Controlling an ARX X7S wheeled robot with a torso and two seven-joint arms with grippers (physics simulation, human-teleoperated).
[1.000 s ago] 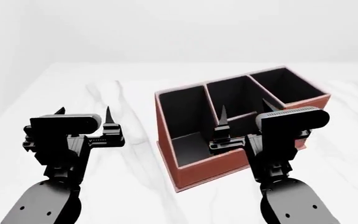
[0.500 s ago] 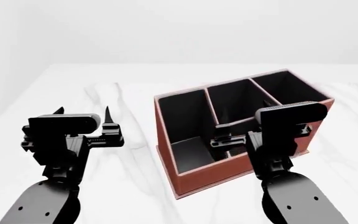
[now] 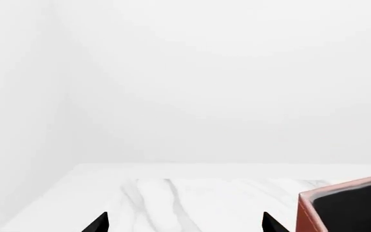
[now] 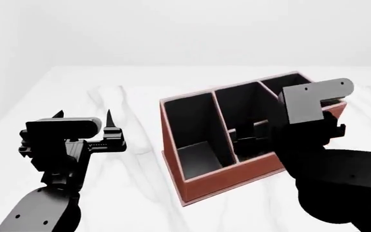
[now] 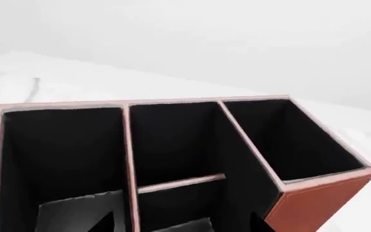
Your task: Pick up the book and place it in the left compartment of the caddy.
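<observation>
The reddish-brown caddy (image 4: 227, 176) with black lining stands on the white marble table; it also fills the right wrist view (image 5: 314, 203). Its left compartment (image 4: 192, 125) is the long slot on the left, showing only a grey lit floor (image 5: 76, 208). I see no book in any view. My right gripper (image 5: 180, 226) is open and empty, its fingertips (image 5: 105, 223) wide apart above the caddy's near middle; in the head view (image 4: 250, 140) the wrist mostly hides it. My left gripper (image 4: 84, 115) is open and empty, left of the caddy, also seen in the left wrist view (image 3: 184, 226).
The marble table (image 4: 134, 96) extends left and behind the caddy to a far edge against a white wall. The taller end slot (image 4: 295, 87) is at the caddy's far right. A caddy corner (image 3: 347, 208) shows in the left wrist view.
My right arm has risen and swung right and farther over the caddy, its wrist tilting down into it. My left arm has barely shifted.
</observation>
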